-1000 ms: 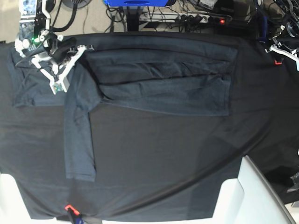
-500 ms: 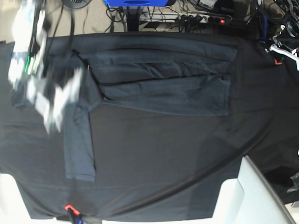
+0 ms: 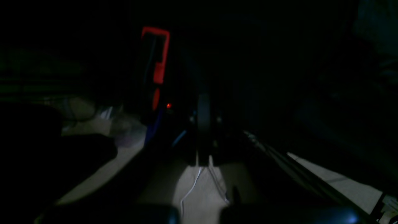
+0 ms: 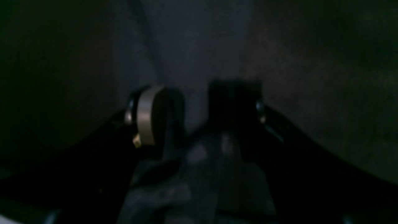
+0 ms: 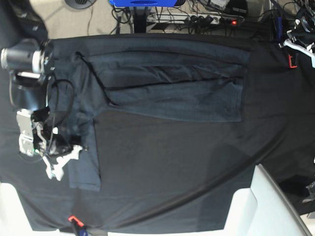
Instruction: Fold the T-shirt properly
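**Right arm drops to the sleeve**

The T-shirt (image 5: 172,88) lies flat on the black tablecloth (image 5: 187,167). Its body fills the upper middle of the base view. One sleeve hangs down toward the lower left.

A second ago the right gripper (image 5: 61,160) was in the upper left of the base view, near the shirt's collar end. Now it has come down to the lower left and sits by the long sleeve's bottom end. In the right wrist view its two fingers (image 4: 146,115) stand apart, with grey cloth between them, and they pinch nothing.

The left gripper (image 5: 295,46) stays at the upper right edge, off the shirt. Its fingers are closed and hold nothing. The shirt's body has not moved.
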`<action>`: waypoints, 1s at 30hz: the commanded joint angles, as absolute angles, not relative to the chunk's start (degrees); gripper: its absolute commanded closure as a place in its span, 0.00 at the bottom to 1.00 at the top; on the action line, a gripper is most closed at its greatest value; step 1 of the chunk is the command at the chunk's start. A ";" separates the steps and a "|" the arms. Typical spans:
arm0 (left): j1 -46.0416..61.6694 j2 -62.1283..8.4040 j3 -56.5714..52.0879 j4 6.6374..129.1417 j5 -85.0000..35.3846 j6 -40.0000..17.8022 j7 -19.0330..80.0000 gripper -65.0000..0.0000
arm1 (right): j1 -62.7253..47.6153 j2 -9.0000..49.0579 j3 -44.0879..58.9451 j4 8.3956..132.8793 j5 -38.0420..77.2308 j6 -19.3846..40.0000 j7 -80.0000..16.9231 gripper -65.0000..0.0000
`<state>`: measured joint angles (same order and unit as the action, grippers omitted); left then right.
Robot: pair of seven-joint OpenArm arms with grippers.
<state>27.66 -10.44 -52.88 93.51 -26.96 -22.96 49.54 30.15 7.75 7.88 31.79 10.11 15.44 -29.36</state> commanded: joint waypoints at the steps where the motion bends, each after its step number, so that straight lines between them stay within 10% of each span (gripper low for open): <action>1: 27.91 -11.30 -53.32 94.37 -27.56 -23.25 48.57 1.00 | 32.22 8.22 7.87 31.52 10.68 15.96 -27.56 0.49; 13: 27.38 -11.12 -52.88 94.37 -27.56 -23.25 48.57 1.00 | 30.02 9.27 7.87 30.55 10.68 15.96 -26.77 0.51; 20: 27.38 -11.12 -52.88 94.37 -27.56 -23.25 48.57 1.00 | 29.58 9.01 7.96 30.64 10.77 15.96 -27.03 1.00; 30: 29.23 -14.90 -53.32 93.49 -27.47 -23.25 48.57 1.00 | 20.35 3.38 7.78 59.65 10.77 16.13 -44.62 1.00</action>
<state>28.62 -13.89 -52.73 92.82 -27.27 -23.18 49.10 18.50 2.90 7.68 59.16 10.24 15.66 -46.39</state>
